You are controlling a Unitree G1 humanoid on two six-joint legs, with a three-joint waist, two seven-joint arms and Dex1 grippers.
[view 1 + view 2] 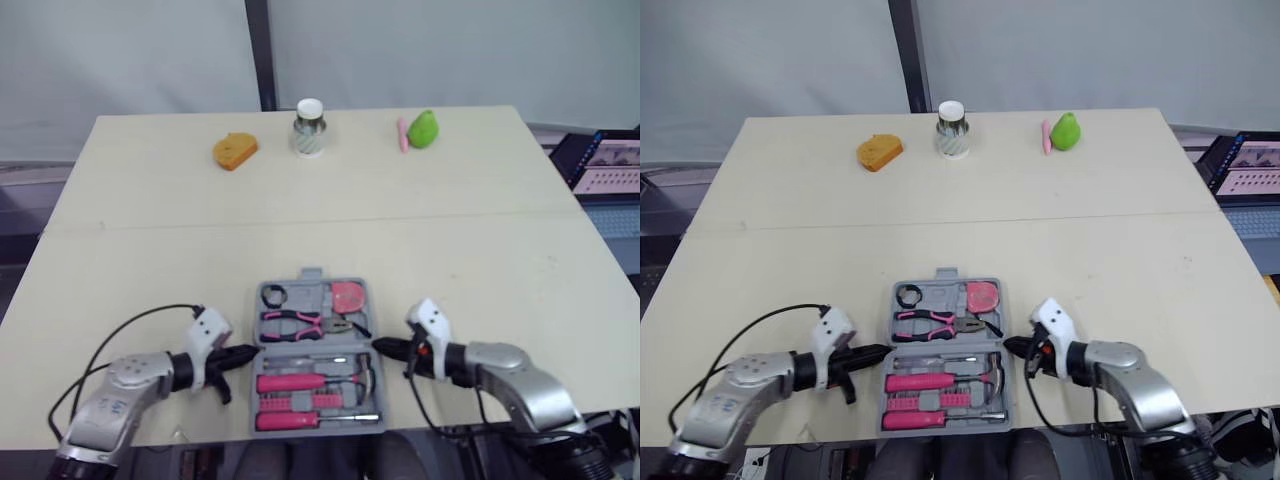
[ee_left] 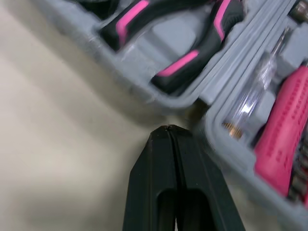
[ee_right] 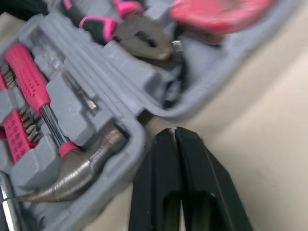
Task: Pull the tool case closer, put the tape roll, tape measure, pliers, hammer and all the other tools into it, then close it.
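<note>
While the open tool case (image 1: pixel 308 276) lies on the table (image 1: pixel 450 250) near its front edge, pliers (image 1: pixel 295 322) and hammer (image 1: pixel 300 381) inside, it is flanked by the left gripper (image 1: pixel 248 354) and the right gripper (image 1: pixel 378 345), each pressed together just beside its sides.

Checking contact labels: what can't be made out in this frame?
- Left wrist view: whether the shut left gripper touches the tool case; blurred.
- Right wrist view: same for the shut right gripper.
- Eye views: orange item and green item too small to identify.
- Laptop screen cut off by the right edge.
</note>
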